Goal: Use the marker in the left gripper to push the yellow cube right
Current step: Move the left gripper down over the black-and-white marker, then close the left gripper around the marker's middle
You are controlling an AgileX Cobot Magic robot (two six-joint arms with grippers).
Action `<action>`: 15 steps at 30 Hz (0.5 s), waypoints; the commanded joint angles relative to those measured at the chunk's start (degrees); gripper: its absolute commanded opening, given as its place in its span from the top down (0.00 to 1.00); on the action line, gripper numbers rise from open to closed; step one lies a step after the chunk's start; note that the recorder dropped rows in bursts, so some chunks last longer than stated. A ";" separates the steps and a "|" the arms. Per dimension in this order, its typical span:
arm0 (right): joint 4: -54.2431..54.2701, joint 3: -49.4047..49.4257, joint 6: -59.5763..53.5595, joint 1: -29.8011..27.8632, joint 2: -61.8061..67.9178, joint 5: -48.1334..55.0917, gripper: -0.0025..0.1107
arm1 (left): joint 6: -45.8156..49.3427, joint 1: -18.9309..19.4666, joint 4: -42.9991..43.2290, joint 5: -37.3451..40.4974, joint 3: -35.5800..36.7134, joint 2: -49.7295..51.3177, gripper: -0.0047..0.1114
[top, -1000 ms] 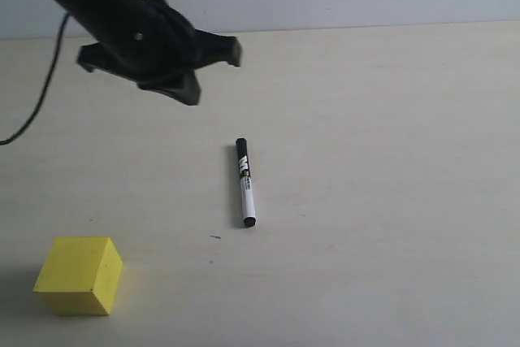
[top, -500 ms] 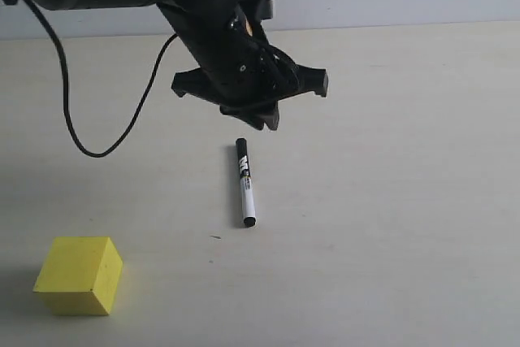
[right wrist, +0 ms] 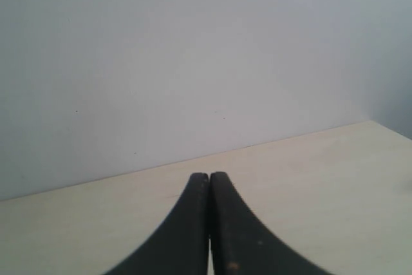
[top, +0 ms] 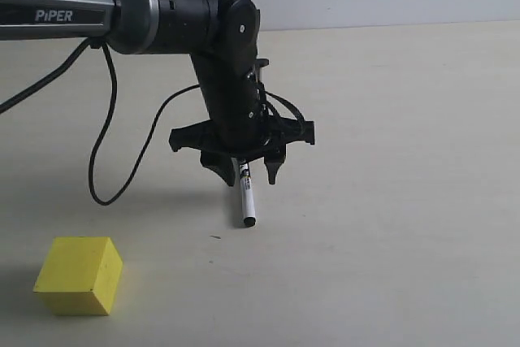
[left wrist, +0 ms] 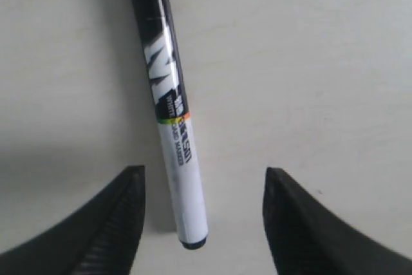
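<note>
Two black fingers [left wrist: 122, 223] of the left hand [top: 249, 177] are held apart, one set on each side of the marker [top: 246, 203]. In the left wrist view a strip of bare worktop [top: 406, 201] is seen between each finger and the barrel, so nothing is gripped. Whether the fingertips are rested on the worktop cannot be told.

The marker is laid flat on the worktop. In the exterior view its black cap end is hidden beneath the hand, while the white barrel and the black end are shown past the fingertips, toward the camera.

The left arm [top: 162, 10] is brought in from the left edge of the exterior view, level and well above the marker, with the word PIPER printed on its silver part. At a bulky black joint it is bent downward, and the hand is pointed straight down over the marker. A black cable [top: 101, 160] is hung in a loop to the left of the marker.

The yellow cube [top: 79, 275] is set on the worktop well apart from the marker, to its left and nearer the exterior camera, and is touched by nothing.

The right hand [right wrist: 209, 178] is seen with its fingers pressed together and nothing between them.
</note>
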 commanded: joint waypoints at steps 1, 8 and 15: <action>-0.38 0.27 -0.27 0.12 -0.35 -0.07 0.98 | -0.89 0.69 -3.13 0.87 -0.59 1.19 0.50; -0.38 0.27 -0.27 0.12 -0.35 -0.07 0.98 | -1.37 0.69 -2.90 1.14 -0.59 2.61 0.50; -0.38 0.27 -0.27 0.12 -0.35 -0.07 0.98 | -2.03 0.69 -2.72 1.53 -0.59 3.79 0.50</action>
